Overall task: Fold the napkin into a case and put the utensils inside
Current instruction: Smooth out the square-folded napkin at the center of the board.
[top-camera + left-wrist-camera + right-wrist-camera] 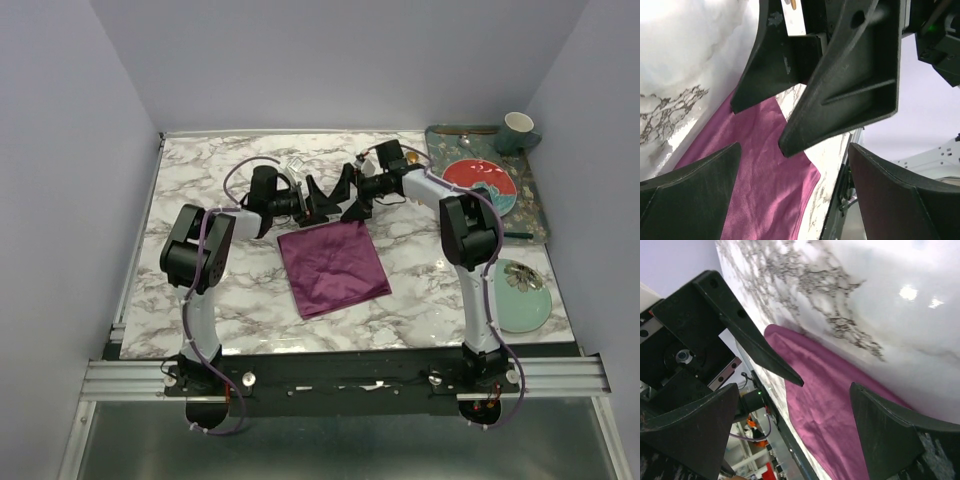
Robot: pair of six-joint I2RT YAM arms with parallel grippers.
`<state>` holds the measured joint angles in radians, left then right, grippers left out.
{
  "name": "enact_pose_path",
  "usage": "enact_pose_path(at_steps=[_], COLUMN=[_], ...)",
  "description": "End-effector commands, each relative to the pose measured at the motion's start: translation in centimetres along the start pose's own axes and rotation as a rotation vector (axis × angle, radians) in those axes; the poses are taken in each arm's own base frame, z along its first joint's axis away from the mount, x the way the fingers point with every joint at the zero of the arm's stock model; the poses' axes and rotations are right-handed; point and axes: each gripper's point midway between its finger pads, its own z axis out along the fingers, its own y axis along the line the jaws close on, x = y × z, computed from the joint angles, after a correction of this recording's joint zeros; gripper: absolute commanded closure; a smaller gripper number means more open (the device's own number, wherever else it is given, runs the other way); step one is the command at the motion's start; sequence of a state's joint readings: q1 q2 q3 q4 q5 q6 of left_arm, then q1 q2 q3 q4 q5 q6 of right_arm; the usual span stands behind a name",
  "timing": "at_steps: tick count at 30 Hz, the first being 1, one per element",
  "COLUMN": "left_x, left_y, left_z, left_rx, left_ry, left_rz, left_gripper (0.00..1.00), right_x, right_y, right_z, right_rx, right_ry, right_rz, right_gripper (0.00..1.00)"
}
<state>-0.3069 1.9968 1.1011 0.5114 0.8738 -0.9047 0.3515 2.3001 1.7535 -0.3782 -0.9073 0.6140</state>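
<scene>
Left end effector and right end effector stand spread and empty, almost touching. Napkin lies flat on the desk just beneath them. You risk a collision, or a one-sided pinch dragging it askew.

A glossy white desk with grey marble veining stands between plain pale lavender walls. A silver aluminium rail runs along its near edge; bright light glares off the top.
</scene>
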Motion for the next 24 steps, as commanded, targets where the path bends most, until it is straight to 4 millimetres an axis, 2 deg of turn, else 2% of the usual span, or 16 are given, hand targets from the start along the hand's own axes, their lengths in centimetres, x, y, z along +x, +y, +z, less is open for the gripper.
enact_pose_path(at_steps=[1, 8, 13, 19, 22, 24], left_x=[1.4, 2.4, 3.4, 4.8, 5.2, 4.7], left_y=[1.3, 5.1, 7.7, 8.8, 9.0, 8.8], left_z=[0.0, -1.1, -2.8, -4.9, -6.0, -6.8], left_rx=[0.038, -0.028, -0.076, -0.104, -0.110, -0.103], left_ry=[0.028, 0.024, 0.020, 0.022, 0.014, -0.009], left_rz=[-0.085, -0.203, -0.299, -0.348, -0.366, -0.362], left_gripper=[0.01, 0.01, 0.01, 0.01, 0.01, 0.01], right_x=[0.8, 2.1, 1.5, 1.4, 1.6, 1.5], right_y=[-3.4, -6.8, -7.0, -7.1, -7.3, -7.2], right_z=[1.6, 2.4, 2.1, 1.9, 1.9, 1.9], right_rx=[0.018, 0.075, 0.099, 0.116, 0.125, 0.128], right_ry=[0.025, 0.043, 0.019, 0.017, 0.022, 0.022], right_rz=[0.073, 0.117, 0.099, 0.085, 0.084, 0.077], right_gripper=[0.00, 0.00, 0.00, 0.00, 0.00, 0.00])
